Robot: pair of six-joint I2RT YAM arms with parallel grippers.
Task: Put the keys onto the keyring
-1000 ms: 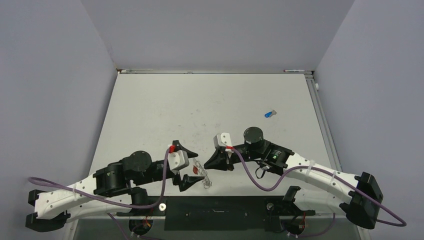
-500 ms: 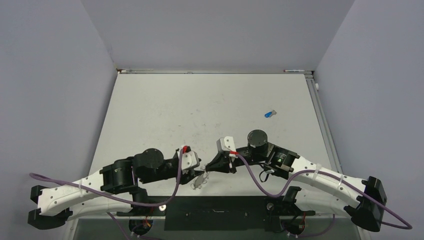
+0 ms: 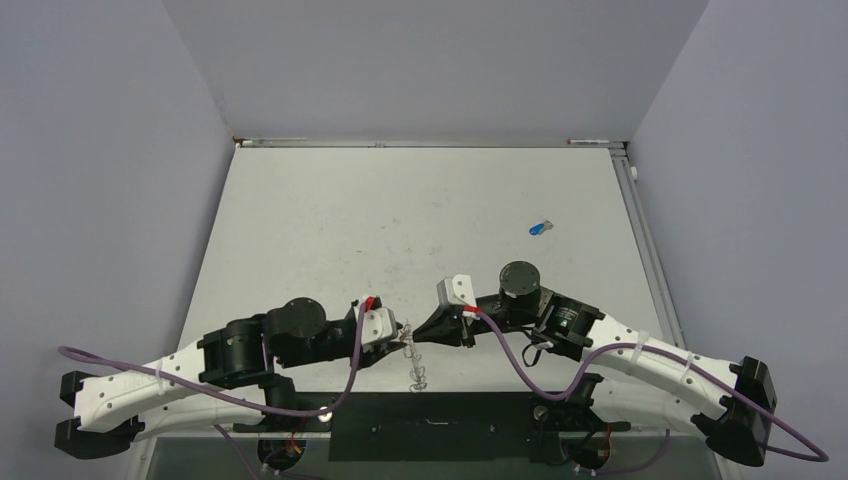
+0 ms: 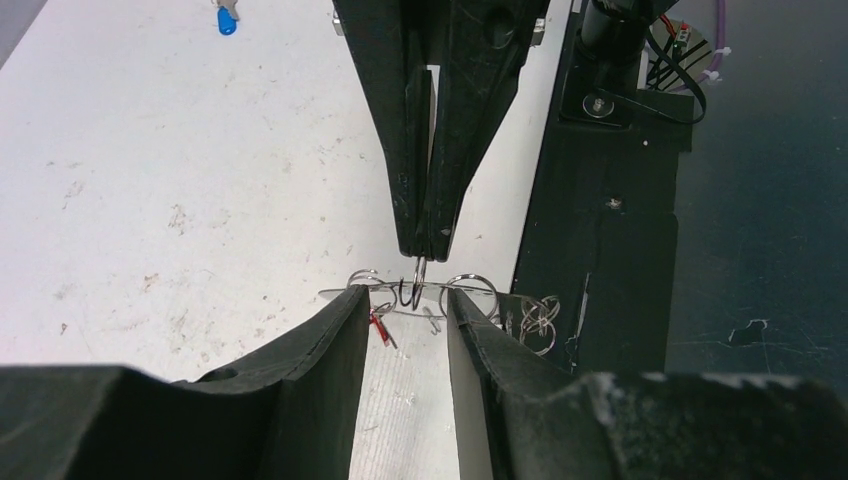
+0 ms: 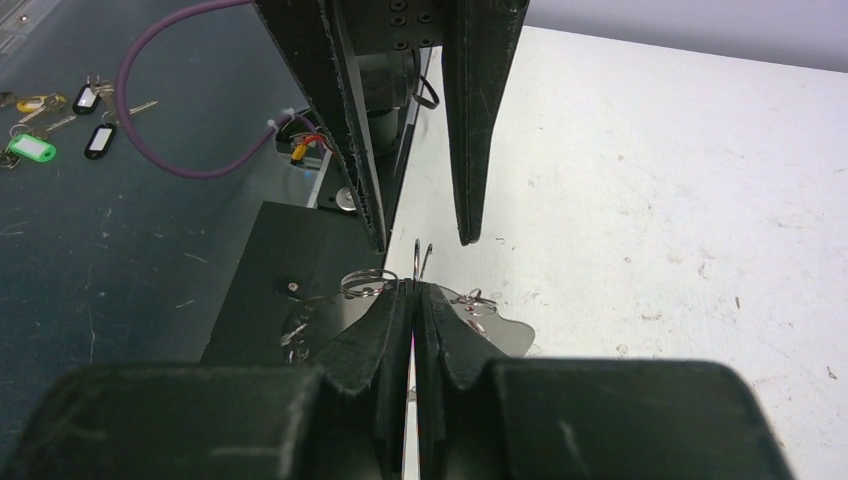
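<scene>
Left gripper (image 4: 404,300): partly open, straddling the keyring (image 4: 470,288); no clear hold on anything.
Right gripper (image 5: 413,290): clamped tight on one wire loop (image 4: 419,272) of it, by the near table (image 3: 330,220) edge.
Red key (image 4: 381,324): just beside the ring, near one left-gripper finger.
Blue key (image 3: 540,227): far right, well apart.
Risk: closing left jaws could knock the red key away or twist the loop from the pinch.
</scene>
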